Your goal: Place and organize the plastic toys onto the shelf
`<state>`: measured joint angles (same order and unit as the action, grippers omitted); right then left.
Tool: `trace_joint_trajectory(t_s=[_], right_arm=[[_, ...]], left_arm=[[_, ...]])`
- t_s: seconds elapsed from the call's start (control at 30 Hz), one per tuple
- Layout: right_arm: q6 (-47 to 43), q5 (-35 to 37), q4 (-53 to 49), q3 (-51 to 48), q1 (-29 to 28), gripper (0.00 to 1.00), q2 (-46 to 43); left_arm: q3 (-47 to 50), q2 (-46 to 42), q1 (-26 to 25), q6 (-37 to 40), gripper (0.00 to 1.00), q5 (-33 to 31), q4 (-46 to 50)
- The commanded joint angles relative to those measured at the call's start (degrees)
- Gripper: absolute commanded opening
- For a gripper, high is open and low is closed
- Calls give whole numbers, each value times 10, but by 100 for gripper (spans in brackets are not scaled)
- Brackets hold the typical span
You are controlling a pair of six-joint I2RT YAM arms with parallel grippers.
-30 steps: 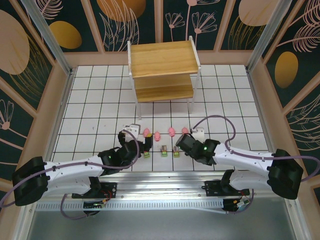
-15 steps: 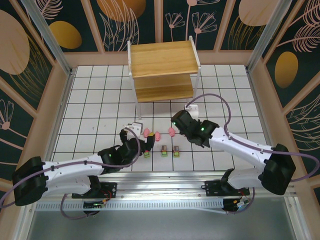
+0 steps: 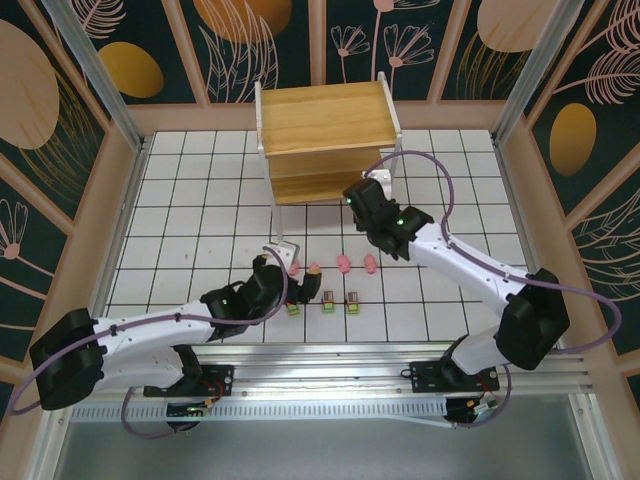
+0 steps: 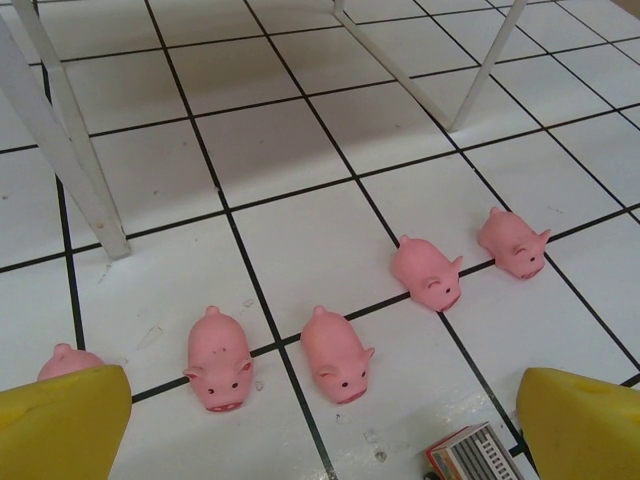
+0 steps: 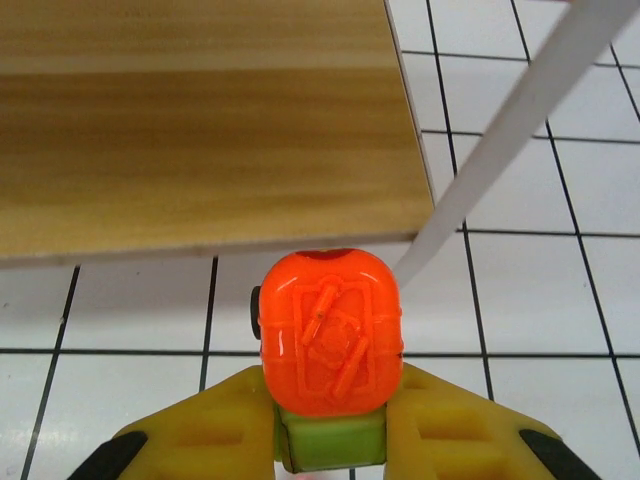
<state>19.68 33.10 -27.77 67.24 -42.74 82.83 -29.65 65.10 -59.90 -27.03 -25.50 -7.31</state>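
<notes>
Right pincer [image 5: 335, 425] neared shelf [image 3: 325, 115]; gridded table [image 3: 200, 200], leaf-print walls [image 3: 60, 100].

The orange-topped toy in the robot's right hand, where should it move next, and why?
Probably forward a little, over the shelf's wooden board, then down. The right gripper is shut on the orange-topped toy, which hangs just short of the board's front edge, beside a white leg, so it isn't over the shelf yet.

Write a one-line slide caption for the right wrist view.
Right gripper holding an orange-topped green toy near the shelf board.
</notes>
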Motion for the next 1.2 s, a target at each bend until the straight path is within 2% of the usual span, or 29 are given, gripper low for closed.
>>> trace_joint_trajectory(t_s=[0.0,0.43,1.17], right_arm=[[-43,-1,26,30,17,12,18],[-78,-14,68,73,44,12,76],[-56,-24,98,83,63,13,113]], left_arm=[[6,-17,14,7,99,34,-7],[27,-44,27,-4,98,30,1],[45,-67,29,-10,99,15,4]])
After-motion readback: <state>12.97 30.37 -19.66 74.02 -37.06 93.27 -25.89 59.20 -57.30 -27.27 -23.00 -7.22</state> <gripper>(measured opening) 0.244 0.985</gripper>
